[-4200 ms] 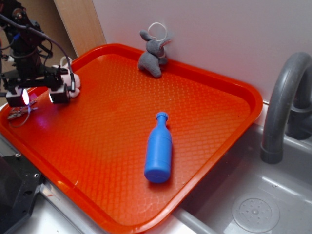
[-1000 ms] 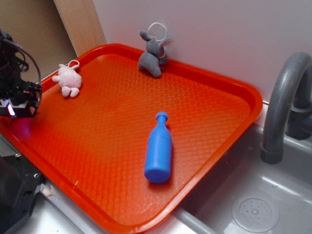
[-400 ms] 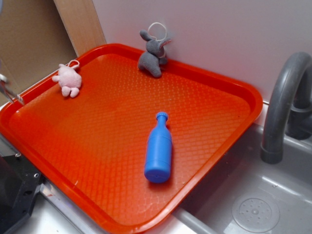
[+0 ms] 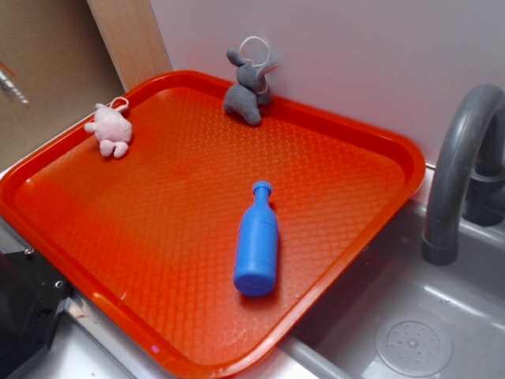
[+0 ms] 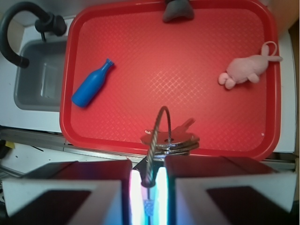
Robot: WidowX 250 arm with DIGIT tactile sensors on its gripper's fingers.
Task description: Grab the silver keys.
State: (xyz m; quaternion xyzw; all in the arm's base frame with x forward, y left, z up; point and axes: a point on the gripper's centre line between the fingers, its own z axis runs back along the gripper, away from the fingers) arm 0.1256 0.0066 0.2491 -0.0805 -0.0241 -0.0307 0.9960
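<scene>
The gripper [image 5: 149, 187] pinches the wire ring of the silver keys [image 5: 169, 138], which dangle high above the near edge of the red tray [image 5: 117, 145]. The grab looks done; next comes only holding steady.

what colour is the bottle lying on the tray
Blue all over, cap included. The bottle shows best in the exterior view, lying on the red tray.

red waffle-textured tray [image 4: 347, 150], blue bottle [image 4: 256, 241], pink plush toy [image 4: 109, 130], grey plush [image 4: 246, 87]
</scene>
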